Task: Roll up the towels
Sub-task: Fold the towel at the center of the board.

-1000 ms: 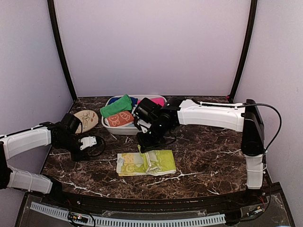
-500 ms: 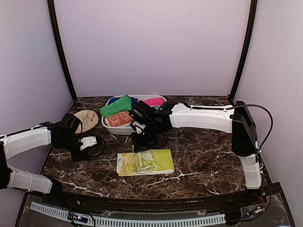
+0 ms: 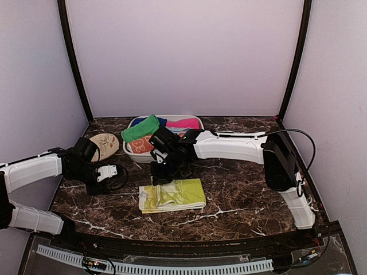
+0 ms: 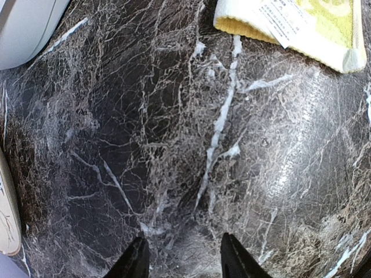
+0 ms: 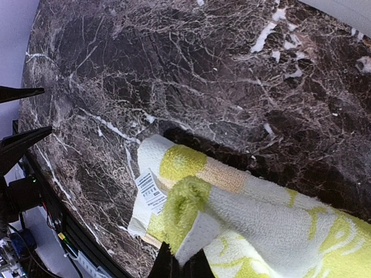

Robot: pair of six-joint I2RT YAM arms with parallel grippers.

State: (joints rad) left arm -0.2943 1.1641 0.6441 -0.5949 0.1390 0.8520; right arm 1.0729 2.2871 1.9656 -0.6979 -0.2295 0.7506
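Jaws, top view: right gripper (image 3: 162, 175) pressed together on far edge of cream-white terry towel with yellow-green print (image 3: 172, 196), mid-table. Left gripper (image 3: 109, 172) well apart, leftward. Plain green cloth towel (image 3: 140, 127) in white tub (image 3: 131, 153).

Left wrist: jaws spread, nothing between, over dark veined marble table (image 4: 174, 145); towel corner cut off at top.

Right wrist: fingertips, mostly cropped, pinch raised fluffy fold; printed label (image 5: 149, 191) beside.

Top external: high behind the arm bases, facing the far wall, taking in the whole marble table (image 3: 246, 183). Left wrist: low over the table's left side, looking down past the left gripper (image 4: 181, 263), catching a corner of the printed towel (image 4: 336, 29) and its label (image 4: 284, 23). Right wrist: close above that same towel, label shared.
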